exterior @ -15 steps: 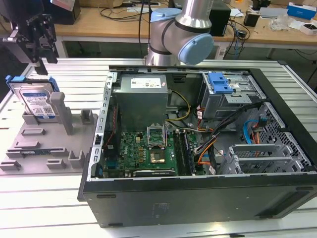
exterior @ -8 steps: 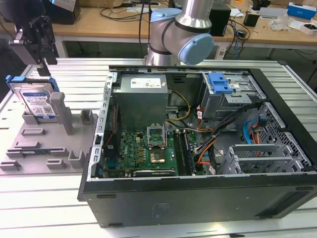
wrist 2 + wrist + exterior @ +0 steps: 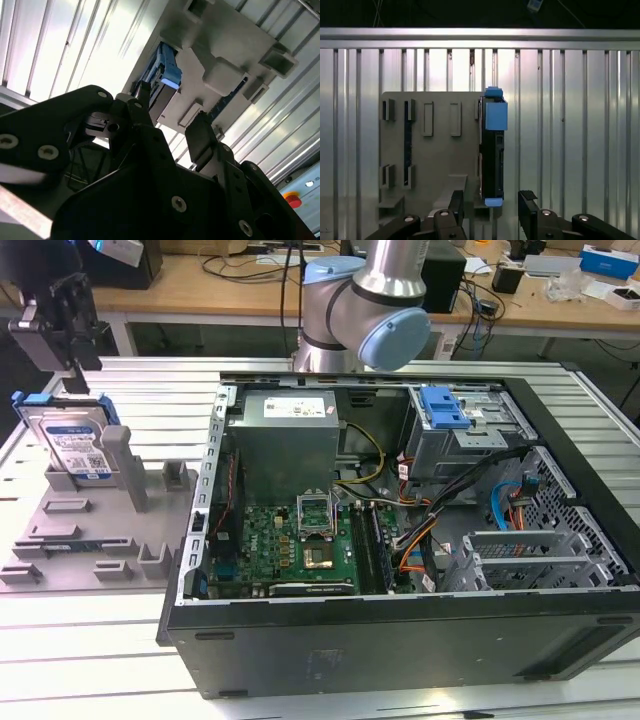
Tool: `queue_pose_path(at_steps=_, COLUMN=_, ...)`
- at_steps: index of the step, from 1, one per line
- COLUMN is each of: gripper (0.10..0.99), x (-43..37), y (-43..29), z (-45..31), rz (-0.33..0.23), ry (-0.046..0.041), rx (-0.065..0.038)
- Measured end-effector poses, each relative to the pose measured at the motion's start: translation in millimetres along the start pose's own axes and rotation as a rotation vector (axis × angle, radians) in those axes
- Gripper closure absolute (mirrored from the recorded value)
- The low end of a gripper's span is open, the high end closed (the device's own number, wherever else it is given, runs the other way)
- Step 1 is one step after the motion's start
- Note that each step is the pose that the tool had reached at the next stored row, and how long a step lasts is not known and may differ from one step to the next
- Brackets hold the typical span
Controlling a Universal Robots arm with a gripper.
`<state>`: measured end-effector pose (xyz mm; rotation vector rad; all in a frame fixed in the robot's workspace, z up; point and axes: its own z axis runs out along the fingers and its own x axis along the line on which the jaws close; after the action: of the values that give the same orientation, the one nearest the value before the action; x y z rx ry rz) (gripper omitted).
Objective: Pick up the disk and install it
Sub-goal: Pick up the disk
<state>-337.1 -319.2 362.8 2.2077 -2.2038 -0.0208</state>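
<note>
While the disk [image 3: 492, 150] stands on edge in a slot at one edge of the grey fixture [image 3: 432, 150], you have the pincer [image 3: 491, 197] directly above it. Its fingers are apart and touch nothing. The disk's long axis runs crosswise to the closing direction.

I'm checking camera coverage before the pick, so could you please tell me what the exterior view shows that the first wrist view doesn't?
Exterior view adds: the open computer case with its motherboard, and the labelled face of the disk. First wrist view adds: the disk edge-on beyond the gap between the open fingers. Both: the disk standing upright in the grey holder.
</note>
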Motion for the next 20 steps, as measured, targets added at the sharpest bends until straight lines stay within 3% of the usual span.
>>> queue_pose_path(at_steps=5, gripper=0.529, x=-0.2, y=21.4, z=3.9, rz=0.001, ry=0.0000, rx=-0.002)
queue_pose_path(at_steps=6, gripper=0.529, x=-0.3, y=30.3, z=5.1, rz=0.001, ry=-0.0002, rx=-0.001)
queue_pose_path(at_steps=8, gripper=0.529, x=-0.3, y=40.5, z=6.1, rz=0.001, ry=-0.0001, rx=-0.002)
queue_pose_path(at_steps=9, gripper=0.529, x=-0.3, y=51.8, z=7.6, rz=0.001, ry=-0.0001, rx=-0.002)
queue_pose_path(at_steps=11, gripper=0.529, x=-0.3, y=60.0, z=9.3, rz=0.001, ry=-0.0004, rx=-0.002)
queue_pose_path(at_steps=20, gripper=0.529, x=-0.4, y=60.0, z=23.3, rz=0.000, ry=-0.0124, rx=-0.002)
